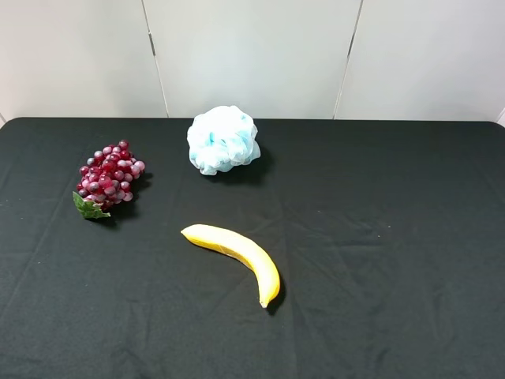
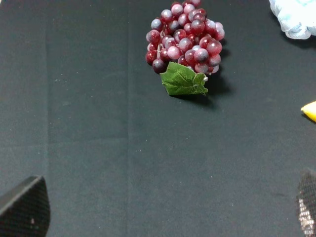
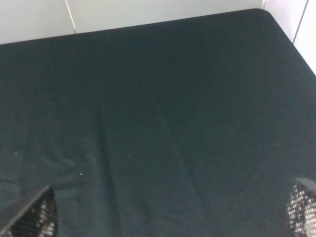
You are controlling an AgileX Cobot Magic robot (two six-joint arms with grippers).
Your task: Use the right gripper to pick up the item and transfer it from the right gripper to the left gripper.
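Note:
A yellow banana lies on the black tablecloth near the middle. A bunch of red grapes with a green leaf lies at the left, and a light blue bath pouf sits at the back centre. Neither gripper shows in the exterior high view. My left gripper is open and empty; the grapes, the pouf's edge and the banana's tip lie well ahead of it. My right gripper is open and empty over bare cloth, with none of the objects in its view.
The black cloth covers the whole table. A white panelled wall stands behind the far edge. The table's far right corner shows in the right wrist view.

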